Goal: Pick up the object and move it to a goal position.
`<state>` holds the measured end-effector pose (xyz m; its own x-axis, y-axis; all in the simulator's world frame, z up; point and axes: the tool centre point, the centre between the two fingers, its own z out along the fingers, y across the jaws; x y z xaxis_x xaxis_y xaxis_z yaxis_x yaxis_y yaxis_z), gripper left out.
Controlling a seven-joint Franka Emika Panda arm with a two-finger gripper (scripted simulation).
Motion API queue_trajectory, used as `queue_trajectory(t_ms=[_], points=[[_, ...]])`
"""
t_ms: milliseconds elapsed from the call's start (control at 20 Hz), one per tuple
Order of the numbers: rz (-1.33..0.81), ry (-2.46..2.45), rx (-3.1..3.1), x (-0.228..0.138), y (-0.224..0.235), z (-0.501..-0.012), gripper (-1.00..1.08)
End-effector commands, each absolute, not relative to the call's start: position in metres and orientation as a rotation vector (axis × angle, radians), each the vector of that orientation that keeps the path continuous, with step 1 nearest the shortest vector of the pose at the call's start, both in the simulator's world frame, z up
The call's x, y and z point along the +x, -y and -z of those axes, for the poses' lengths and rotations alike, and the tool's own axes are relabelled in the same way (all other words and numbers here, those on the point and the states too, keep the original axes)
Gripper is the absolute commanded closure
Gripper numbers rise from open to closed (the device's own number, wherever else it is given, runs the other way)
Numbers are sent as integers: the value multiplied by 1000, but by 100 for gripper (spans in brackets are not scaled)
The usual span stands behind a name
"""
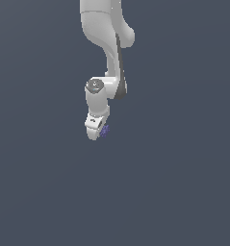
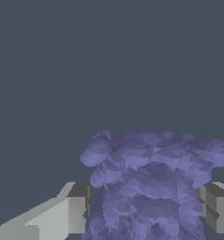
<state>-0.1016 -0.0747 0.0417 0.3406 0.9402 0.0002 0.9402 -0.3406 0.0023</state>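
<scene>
The object (image 1: 105, 130) is a tiny purple-blue jagged lump at the tip of my white gripper (image 1: 98, 133) in the exterior view. In the wrist view the lump (image 2: 151, 187) fills the space between my two grey fingers (image 2: 76, 208), which press on it from both sides. The gripper (image 2: 144, 208) is shut on the object. In the exterior view the arm hangs down from above and most of the lump is hidden behind the gripper body.
Only a plain dark grey-blue surface (image 1: 174, 182) shows around the arm in both views. No other objects, edges or goal marker show.
</scene>
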Motion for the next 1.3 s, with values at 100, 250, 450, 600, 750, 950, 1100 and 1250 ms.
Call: queue_trajectory(t_ms=[100, 250, 450, 600, 750, 950, 1100, 1250], points=[[-2, -1803, 2571, -100, 71, -43, 108], [-2, -1803, 2571, -97, 62, -48, 108], [-2, -1803, 2571, -88, 39, -59, 108], [-2, -1803, 2571, -78, 14, -72, 108], [-1, -1804, 2571, -67, -15, -86, 108], [-1, -1804, 2571, -50, -55, -106, 108], [-1, -1804, 2571, -37, -87, -122, 108], [-1, -1804, 2572, -24, -117, -137, 108]])
